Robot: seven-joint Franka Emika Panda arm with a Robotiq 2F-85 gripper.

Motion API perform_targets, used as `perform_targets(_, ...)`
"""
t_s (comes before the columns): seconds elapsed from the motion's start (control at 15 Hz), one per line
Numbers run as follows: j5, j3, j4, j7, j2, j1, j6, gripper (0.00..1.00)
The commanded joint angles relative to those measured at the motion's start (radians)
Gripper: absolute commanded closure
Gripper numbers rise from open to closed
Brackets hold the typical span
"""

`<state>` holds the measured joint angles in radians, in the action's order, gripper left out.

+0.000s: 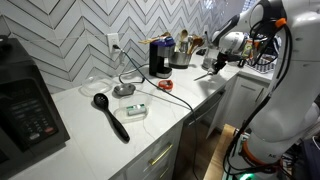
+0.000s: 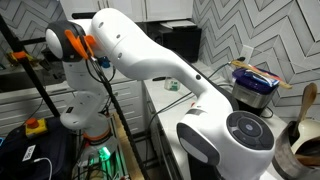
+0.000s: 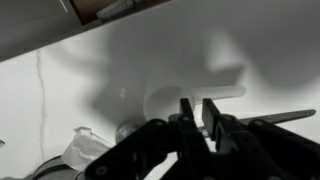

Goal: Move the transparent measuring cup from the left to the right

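Note:
In the wrist view the transparent measuring cup (image 3: 160, 100) lies as a pale round shape with its handle (image 3: 228, 92) pointing right, on the white counter. My gripper (image 3: 197, 105) has its two dark fingers almost together, right at the cup where the handle joins, and is slightly open above it. In an exterior view my gripper (image 1: 210, 70) hangs low over the right end of the counter (image 1: 175, 105), beside the coffee maker (image 1: 160, 58). The clear cup itself is too faint to make out there. In an exterior view only the arm body (image 2: 150, 50) shows; the gripper is hidden.
A microwave (image 1: 25, 110) stands at the counter's left end. A black ladle (image 1: 112, 115), a small metal cup (image 1: 124, 90) and a clear box with something green (image 1: 137, 111) lie mid-counter. A utensil holder (image 1: 182, 55) stands by the wall. The counter's front edge is close.

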<state>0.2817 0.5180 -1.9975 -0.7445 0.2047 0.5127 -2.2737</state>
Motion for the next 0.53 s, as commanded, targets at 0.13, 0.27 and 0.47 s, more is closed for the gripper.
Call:
perform_targets(0.13,0.017,-0.058,0.000,-0.036,-0.082,0.051,0.002,0.34)
perform_targets(0.27,0.045,-0.065,-0.026,-0.092,-0.186,0.051,0.029,0.19)
perform_targets(0.47,0.037,-0.046,0.023,-0.085,-0.157,0.022,0.047,0.22)
